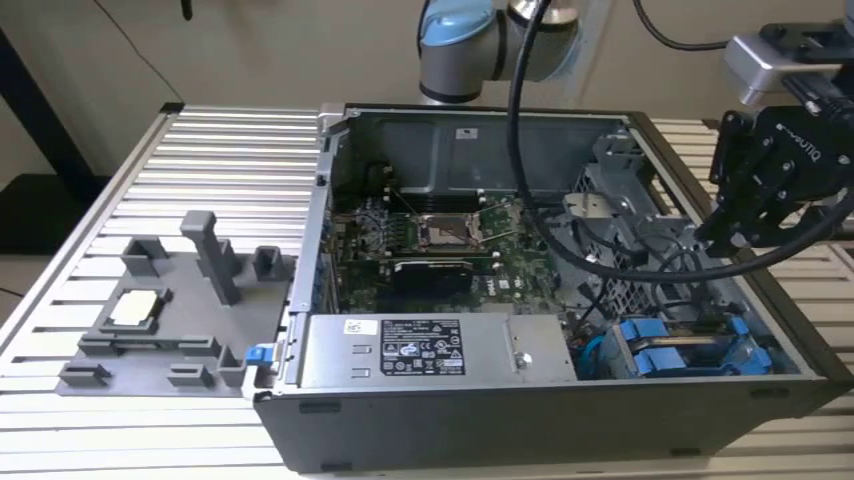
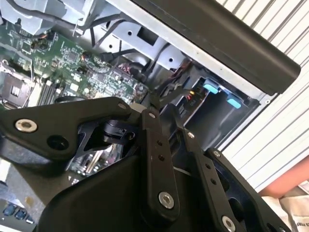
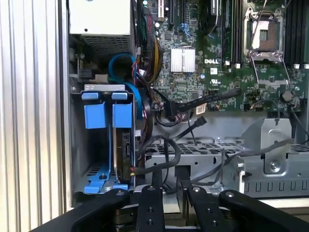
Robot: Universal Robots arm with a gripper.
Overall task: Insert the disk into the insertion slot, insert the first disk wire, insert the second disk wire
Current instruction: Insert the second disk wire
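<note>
The open computer case (image 1: 534, 425) sits on a ribbed table (image 1: 214, 160). The black gripper (image 1: 727, 238) hangs over its edge on the exterior view's right; it is slightly open. The disk (image 3: 123, 145) sits in the insertion slot (image 3: 79, 145).

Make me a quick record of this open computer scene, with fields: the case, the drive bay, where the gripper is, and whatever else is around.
case: open, on a slatted table
drive bay: grey metal, two blue tabs side by side inside
disk: cannot tell whether one sits behind the tabs
gripper: over the case's side at the exterior view's right, near the drive bay
power supply: grey box with a sticker, beside the bay
motherboard: green, exposed
cables: black, loose over the perforated cage
grey fixture: on the table, at the exterior view's left of the case
</note>
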